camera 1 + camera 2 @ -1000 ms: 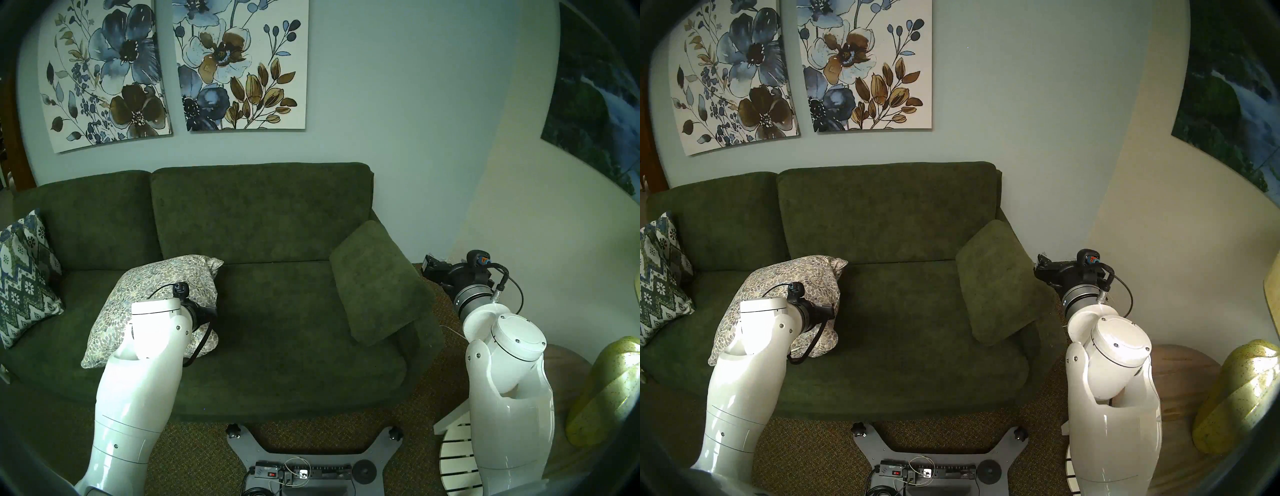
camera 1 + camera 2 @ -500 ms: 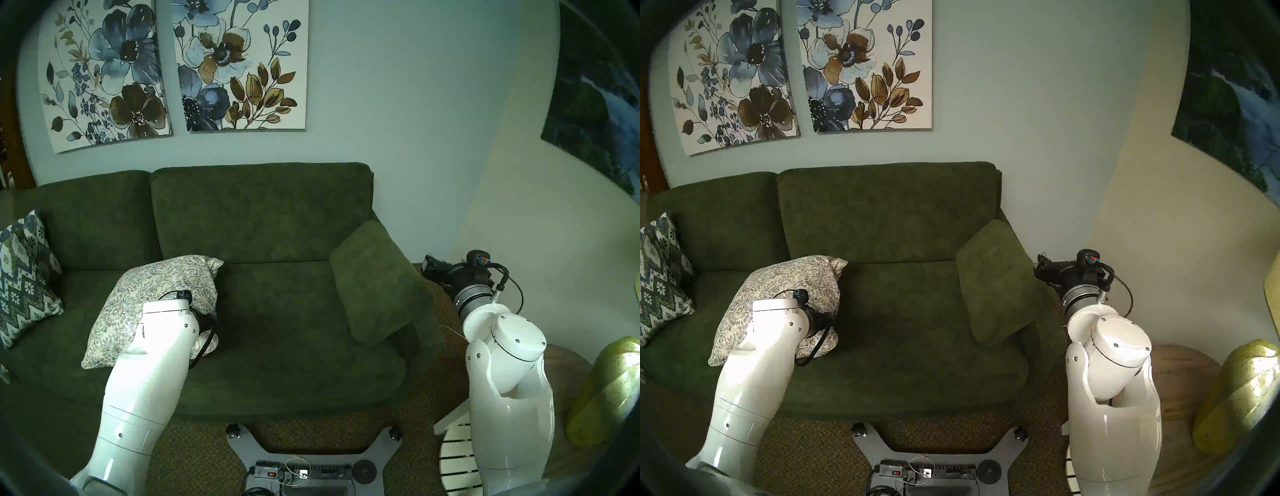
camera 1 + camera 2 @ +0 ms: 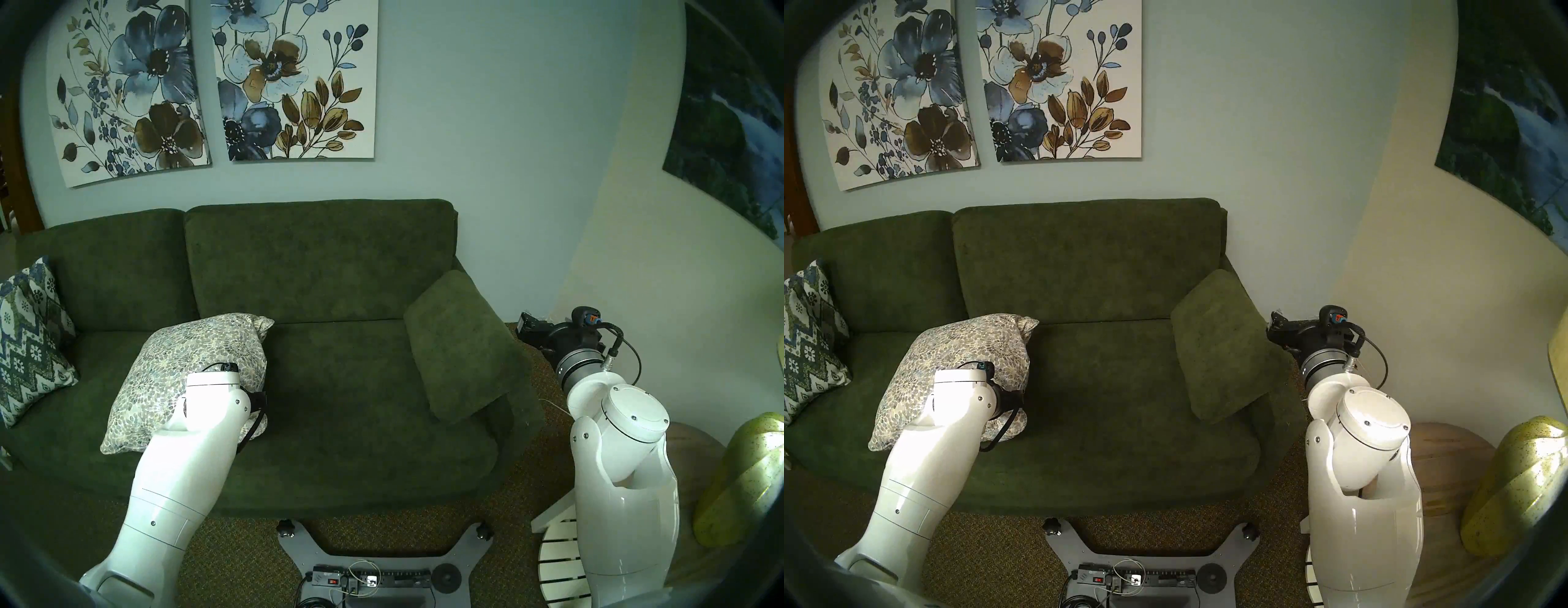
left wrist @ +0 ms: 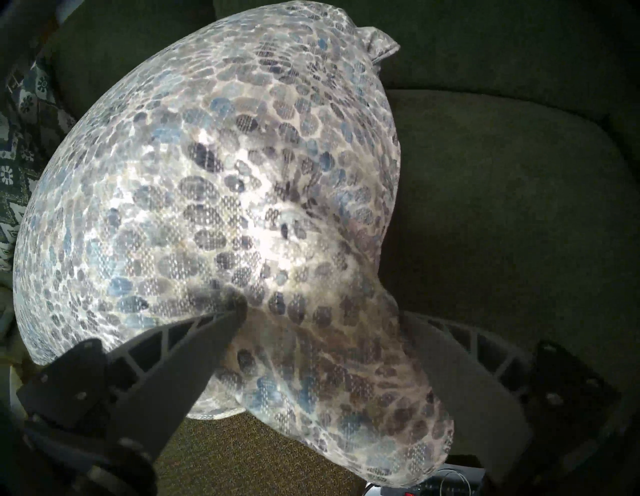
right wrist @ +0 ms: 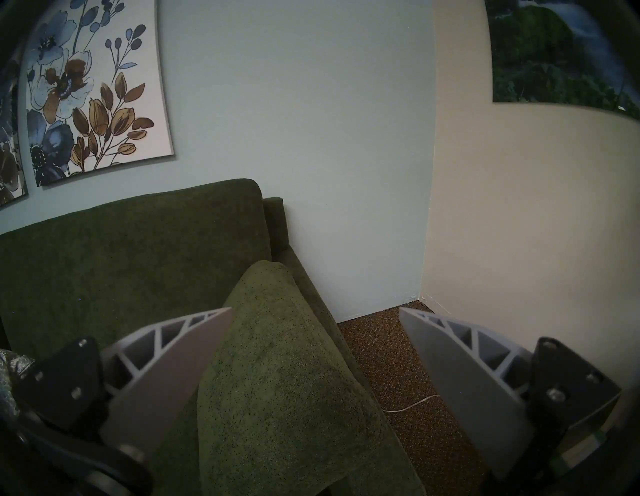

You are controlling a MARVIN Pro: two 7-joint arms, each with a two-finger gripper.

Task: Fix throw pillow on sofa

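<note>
The throw pillow [image 3: 186,373], cream and grey pebble print, lies tilted on the left seat of the dark green sofa [image 3: 322,263], its far corner against the back cushion. My left gripper [image 4: 322,311] is open at the pillow's near right corner [image 4: 332,363]. One finger [image 4: 194,350] presses the pillow's top, the other [image 4: 460,381] is at its right side. In the head view most of this gripper [image 3: 256,399] is hidden behind my wrist. My right gripper [image 5: 315,308] is open and empty, held beside the sofa's right arm [image 3: 526,327].
A plain dark green cushion [image 3: 462,344] leans on the sofa's right arm. A blue-green zigzag pillow [image 3: 29,339] stands at the sofa's left end. A white slatted stool [image 3: 560,560], a wooden side table [image 3: 1446,471] and a yellow-green vase [image 3: 742,479] are at the right.
My left arm has swung a little right and lower, toward the pillow's near right corner. The pillow has barely shifted. The right arm has not moved.
</note>
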